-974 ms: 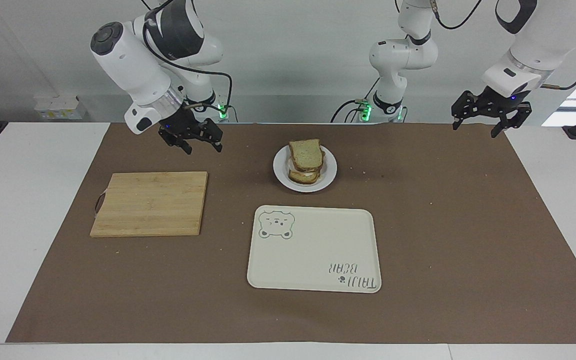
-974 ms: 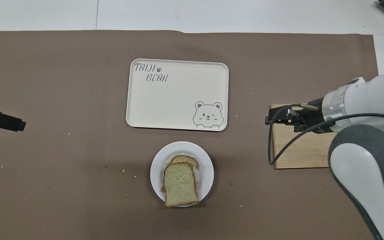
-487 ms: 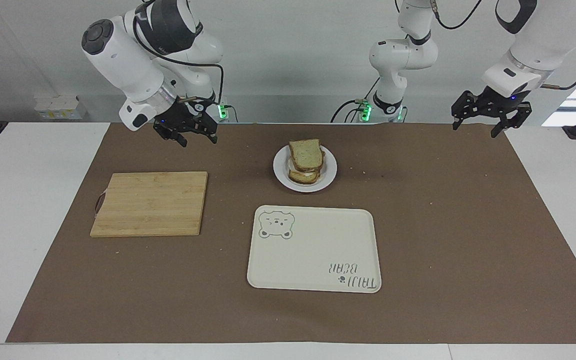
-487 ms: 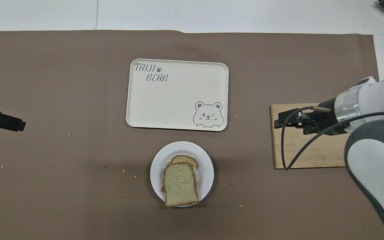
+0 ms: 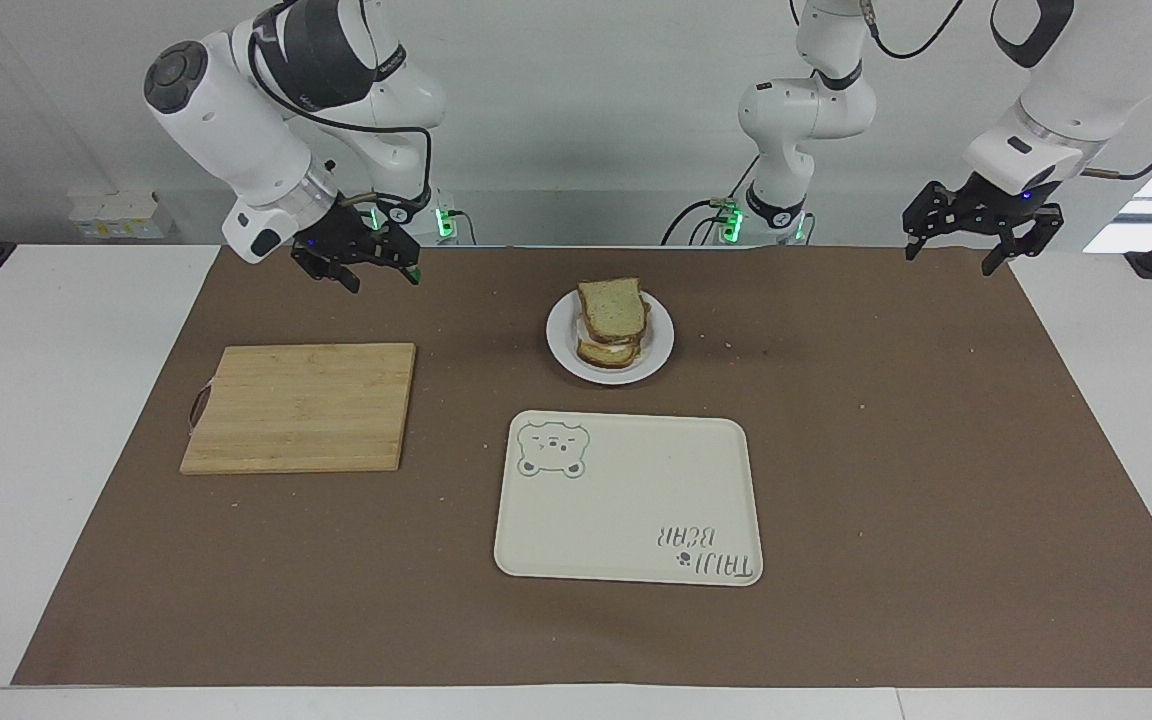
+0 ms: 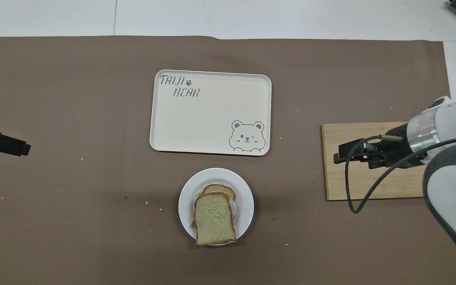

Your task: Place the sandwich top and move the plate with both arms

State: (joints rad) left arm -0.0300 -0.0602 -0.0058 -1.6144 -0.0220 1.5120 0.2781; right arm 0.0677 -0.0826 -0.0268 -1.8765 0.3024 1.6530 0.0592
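Note:
The plate (image 5: pixel 561 345) (image 6: pixel 184 194), small, round and white, sits mid-table, nearer to the robots than the tray. On it rests a stacked sandwich, and the sandwich top (image 5: pixel 613 304) (image 6: pixel 215 218) lies face up as the uppermost slice, shifted a little toward the robots. My right gripper (image 5: pixel 383 278) (image 6: pixel 338 154) hangs open and empty in the air by the cutting board, well clear of the plate. At the left arm's end of the mat, my left gripper (image 5: pixel 954 252) (image 6: pixel 22 149) waits raised, open and empty.
A cream tray (image 5: pixel 626 500) (image 6: pixel 212 114) with a bear drawing lies farther from the robots than the plate. The wooden cutting board (image 5: pixel 301 405) (image 6: pixel 370 182) lies toward the right arm's end. Crumbs dot the brown mat (image 5: pixel 886 450).
My right gripper has drawn back from the plate toward its own end of the table, keeping its height. The left arm, the plate and the sandwich have not moved.

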